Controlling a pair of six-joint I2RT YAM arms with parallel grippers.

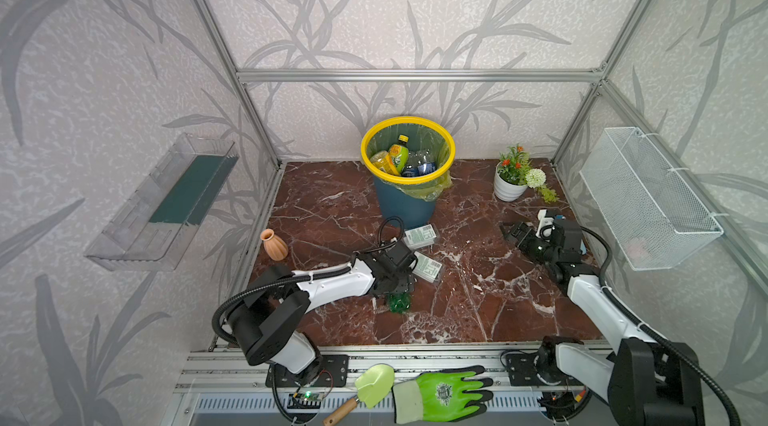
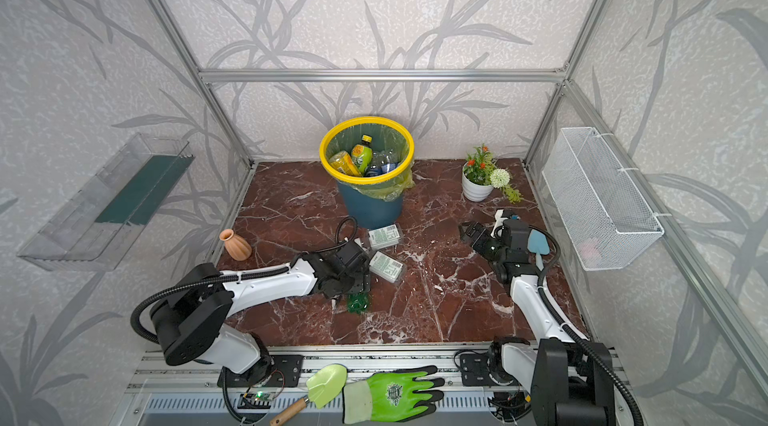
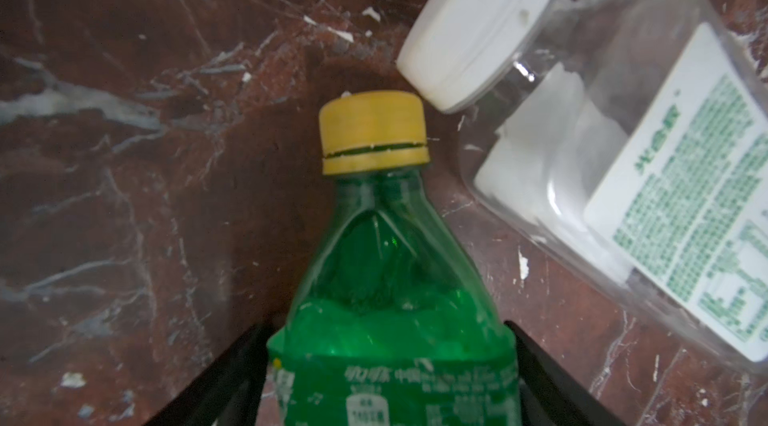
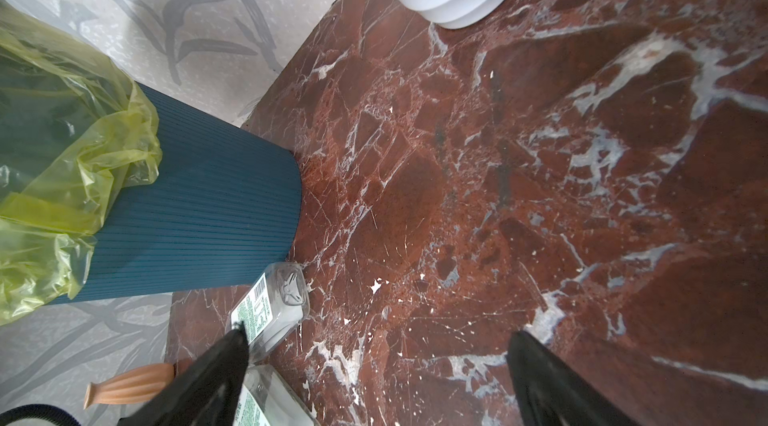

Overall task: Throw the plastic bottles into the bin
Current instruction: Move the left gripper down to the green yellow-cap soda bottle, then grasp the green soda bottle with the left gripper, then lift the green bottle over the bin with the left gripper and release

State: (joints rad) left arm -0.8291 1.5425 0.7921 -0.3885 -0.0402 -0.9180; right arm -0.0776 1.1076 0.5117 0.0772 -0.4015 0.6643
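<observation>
Has left gripper still open around green bottle, translucent, yellow-capped, dented at the shoulder, lying on table beside a flat bottle, short of bin; shows right gripper gaping, empty.

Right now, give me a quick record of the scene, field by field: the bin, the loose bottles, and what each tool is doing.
bin: upright at back centre, several bottles inside
green bottle: lying on the table, between the left tool fingers; firm grip unclear
flat bottles: two on the table, one at the bin's foot, the second beside the left tool
right tool: open, empty, over bare table
bystanders: terracotta vase, white flower pot
</observation>
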